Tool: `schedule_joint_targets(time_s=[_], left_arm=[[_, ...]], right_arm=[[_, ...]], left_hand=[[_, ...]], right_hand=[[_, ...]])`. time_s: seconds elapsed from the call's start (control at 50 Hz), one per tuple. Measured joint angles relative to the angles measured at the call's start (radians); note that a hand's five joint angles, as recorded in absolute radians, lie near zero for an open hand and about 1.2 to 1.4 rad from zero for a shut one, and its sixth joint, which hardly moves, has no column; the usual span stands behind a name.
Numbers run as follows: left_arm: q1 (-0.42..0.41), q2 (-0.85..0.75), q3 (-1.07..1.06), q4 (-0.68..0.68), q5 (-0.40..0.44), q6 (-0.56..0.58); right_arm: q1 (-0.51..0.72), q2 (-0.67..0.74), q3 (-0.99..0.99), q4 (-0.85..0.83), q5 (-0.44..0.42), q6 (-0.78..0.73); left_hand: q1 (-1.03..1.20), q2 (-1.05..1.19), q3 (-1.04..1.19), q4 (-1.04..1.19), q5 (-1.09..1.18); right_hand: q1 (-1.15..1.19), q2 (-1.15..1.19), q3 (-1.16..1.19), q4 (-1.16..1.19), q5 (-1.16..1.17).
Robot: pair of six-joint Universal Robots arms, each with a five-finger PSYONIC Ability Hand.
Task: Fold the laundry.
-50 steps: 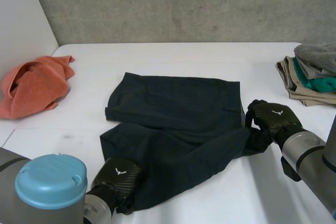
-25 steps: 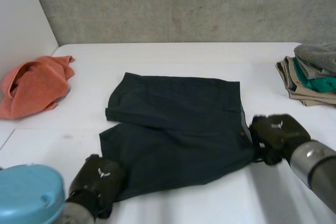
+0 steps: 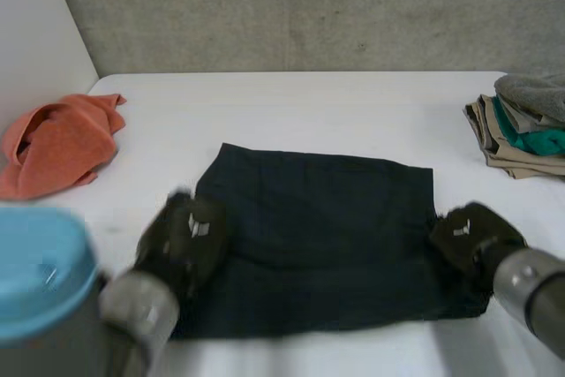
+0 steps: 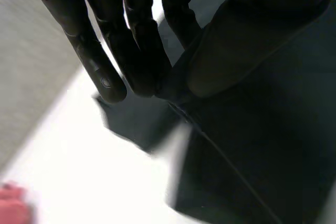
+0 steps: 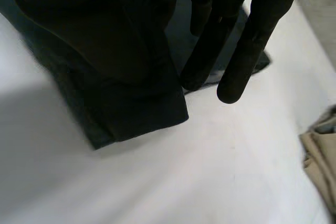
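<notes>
left hand pinches an edge of the dark shorts between straight fingers and thumb. right hand sits over the opposite edge; i cannot tell whether it grips. the shorts are folded and partly lifted off the table between both hands. an uneven release could drag the fold crooked.

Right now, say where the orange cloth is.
In the head view the orange cloth lies crumpled at the left edge of the table, apart from the dark shorts.
</notes>
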Motion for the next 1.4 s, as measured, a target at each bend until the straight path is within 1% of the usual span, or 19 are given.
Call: schedule_joint_targets(time_s=[0.14, 0.2, 0.4, 0.44, 0.46, 0.48, 0.5, 0.52, 0.56, 0.72, 0.84, 0.94, 1.02, 1.1, 1.18, 1.22, 1.32, 1.36, 1.4], left_arm=[[0.063, -0.211, 0.187, 0.249, -0.005, 0.143], [0.099, -0.358, 0.337, 0.373, -0.008, 0.235], [0.145, -0.710, 0.734, 0.487, -0.010, 0.314], [0.145, -0.782, 0.818, 0.498, -0.005, 0.312], [0.145, -0.792, 0.829, 0.500, -0.004, 0.311], [0.144, -0.829, 0.869, 0.508, 0.001, 0.309], [0.142, -0.844, 0.885, 0.513, 0.004, 0.308], [0.141, -0.854, 0.895, 0.516, 0.005, 0.307], [0.134, -0.872, 0.910, 0.524, 0.010, 0.305], [0.092, -0.799, 0.809, 0.535, 0.008, 0.285], [0.103, -0.643, 0.593, 0.532, 0.007, 0.231], [0.110, -0.537, 0.440, 0.529, 0.009, 0.150], [0.109, -0.476, 0.353, 0.528, 0.014, 0.083], [0.107, -0.439, 0.298, 0.528, 0.016, 0.036], [0.106, -0.421, 0.268, 0.530, 0.015, 0.018], [0.106, -0.415, 0.259, 0.531, 0.014, 0.015], [0.109, -0.381, 0.234, 0.534, 0.010, 0.016], [0.109, -0.381, 0.234, 0.534, 0.010, 0.016], [0.117, -0.341, 0.212, 0.534, 0.012, 0.018]], right_arm=[[0.002, 0.118, -0.115, -0.126, 0.049, 0.050], [0.007, 0.236, -0.228, -0.255, 0.095, 0.069], [0.042, 0.557, -0.528, -0.505, 0.168, 0.050], [0.049, 0.634, -0.598, -0.566, 0.174, 0.040], [0.050, 0.645, -0.608, -0.576, 0.174, 0.039], [0.053, 0.682, -0.641, -0.609, 0.179, 0.035], [0.054, 0.697, -0.654, -0.623, 0.182, 0.034], [0.056, 0.707, -0.664, -0.635, 0.186, 0.034], [0.057, 0.717, -0.676, -0.655, 0.195, 0.041], [0.040, 0.547, -0.556, -0.581, 0.193, 0.165], [-0.019, 0.362, -0.385, -0.309, 0.083, 0.368], [-0.056, 0.322, -0.290, -0.182, -0.016, 0.488], [-0.076, 0.321, -0.236, -0.177, -0.073, 0.531], [-0.087, 0.337, -0.210, -0.225, -0.097, 0.539], [-0.095, 0.364, -0.209, -0.269, -0.086, 0.527], [-0.104, 0.371, -0.208, -0.291, -0.064, 0.513], [-0.136, 0.303, -0.172, -0.362, 0.041, 0.399], [-0.136, 0.303, -0.172, -0.362, 0.041, 0.399], [-0.148, 0.225, -0.139, -0.392, 0.086, 0.287]], left_hand=[[0.000, 0.000, 0.000, 0.000, 0.000], [0.000, 0.000, 0.001, 0.000, 0.000], [0.000, 0.002, 0.004, 0.002, 0.000], [-0.130, -0.136, -0.131, -0.136, -0.123], [-0.130, -0.136, -0.131, -0.136, -0.123], [-0.572, -0.551, -0.516, -0.530, -0.512], [-0.596, -0.571, -0.537, -0.550, -0.533], [-0.815, -0.773, -0.757, -0.774, -0.755], [-0.934, -0.941, -0.929, -0.939, -0.906], [-0.949, -0.994, -0.980, -0.993, -0.949], [-0.949, -0.994, -0.980, -0.993, -0.949], [-0.949, -0.994, -0.980, -0.993, -0.949], [-0.949, -0.994, -0.980, -0.993, -0.949], [-0.949, -0.994, -0.980, -0.993, -0.949], [-0.949, -0.994, -0.980, -0.993, -0.949], [-0.949, -0.994, -0.980, -0.993, -0.949], [-0.949, -0.994, -0.980, -0.993, -0.949], [-0.949, -0.994, -0.980, -0.993, -0.949], [-0.949, -0.994, -0.980, -0.993, -0.949]], right_hand=[[0.000, 0.000, 0.000, 0.000, 0.001], [0.000, 0.000, 0.000, 0.000, 0.002], [-0.001, 0.051, -0.012, -0.012, -0.002], [-0.205, 0.324, -0.284, -0.283, -0.275], [-0.264, 0.298, -0.323, -0.322, -0.315], [-0.520, 0.093, -0.593, -0.595, -0.601], [-0.638, 0.001, -0.709, -0.712, -0.724], [-0.739, -0.059, -0.812, -0.800, -0.812], [-0.861, -0.121, -0.944, -0.945, -0.947], [-0.871, -0.126, -0.990, -0.989, -0.976], [-0.871, -0.126, -0.990, -0.989, -0.976], [-0.871, -0.125, -0.987, -0.988, -0.976], [-0.865, -0.103, -0.966, -0.965, -0.953], [-0.655, 0.122, -0.756, -0.756, -0.745], [-0.157, 0.676, -0.197, -0.197, -0.193], [-0.058, 0.803, -0.066, -0.064, -0.083], [-0.016, 0.830, -0.014, -0.004, -0.044], [-0.016, 0.830, -0.014, -0.004, -0.044], [-0.001, 0.830, -0.014, -0.004, -0.036]])
